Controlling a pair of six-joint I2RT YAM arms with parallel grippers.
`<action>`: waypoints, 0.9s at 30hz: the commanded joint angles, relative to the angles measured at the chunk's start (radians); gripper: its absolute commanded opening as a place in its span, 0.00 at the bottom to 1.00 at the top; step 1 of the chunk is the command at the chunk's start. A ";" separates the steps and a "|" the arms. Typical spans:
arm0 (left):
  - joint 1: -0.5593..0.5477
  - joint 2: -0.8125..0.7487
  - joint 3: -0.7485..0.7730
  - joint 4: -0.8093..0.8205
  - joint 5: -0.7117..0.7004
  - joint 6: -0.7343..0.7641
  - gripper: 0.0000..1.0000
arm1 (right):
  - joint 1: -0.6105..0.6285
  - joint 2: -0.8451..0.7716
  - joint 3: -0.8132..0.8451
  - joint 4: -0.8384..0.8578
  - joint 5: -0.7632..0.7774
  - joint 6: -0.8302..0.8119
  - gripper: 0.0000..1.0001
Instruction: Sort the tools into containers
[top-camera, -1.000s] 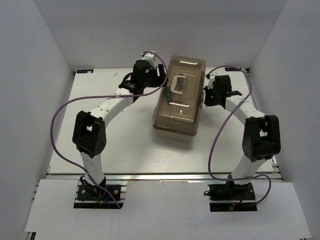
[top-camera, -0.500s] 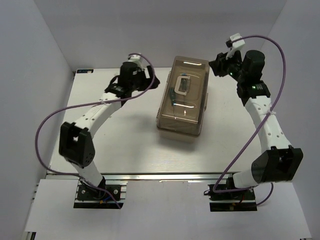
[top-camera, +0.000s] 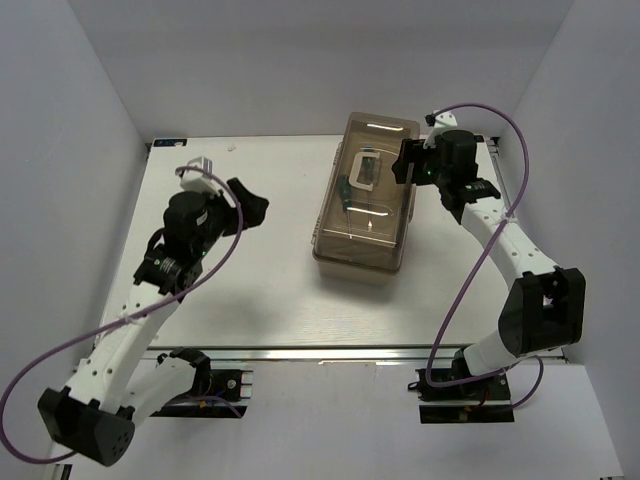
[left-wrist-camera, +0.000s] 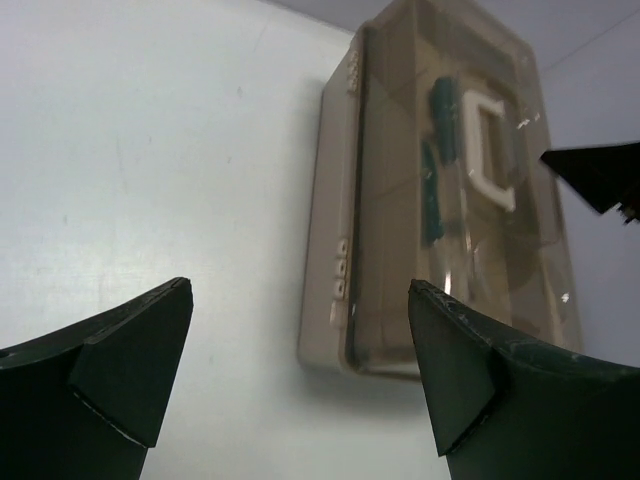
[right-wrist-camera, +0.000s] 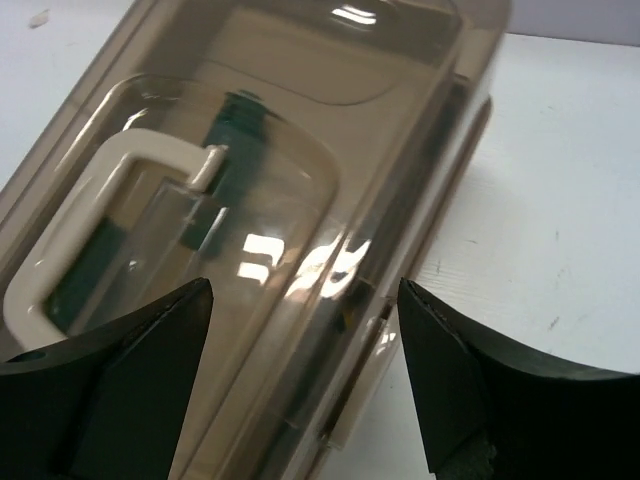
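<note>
A beige toolbox (top-camera: 348, 262) sits a little right of centre on a white tabletop (top-camera: 250, 290), its long side running away from the arms. Its see-through brownish lid (top-camera: 385, 215) is closed, and a white handle (top-camera: 352, 170) lies flat on the lid towards the far end. Two green-handled screwdrivers (left-wrist-camera: 443, 110) show through the lid, inside the box: one lies under the handle and the other just beside it. The rest of what is inside is too blurred to make out.

The left gripper (top-camera: 250, 205) hangs above bare tabletop, well apart from the toolbox on its left. In the left wrist view its two dark fingers (left-wrist-camera: 130, 370) are spread wide with nothing between them.

The right gripper (top-camera: 403, 165) is at the far right edge of the toolbox. In the right wrist view its fingers (right-wrist-camera: 460, 370) are also spread wide and empty, straddling the lid's right edge from above. Whether they touch the lid cannot be told.
</note>
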 joint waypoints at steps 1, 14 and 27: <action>-0.001 -0.098 -0.103 -0.088 -0.017 -0.081 0.98 | -0.005 -0.013 -0.002 0.039 0.118 0.078 0.79; -0.001 -0.254 -0.258 -0.114 -0.017 -0.231 0.98 | -0.004 0.087 -0.043 -0.034 0.048 0.267 0.50; -0.059 -0.087 -0.373 0.209 0.208 -0.414 0.98 | -0.220 0.004 -0.213 -0.139 0.134 0.491 0.23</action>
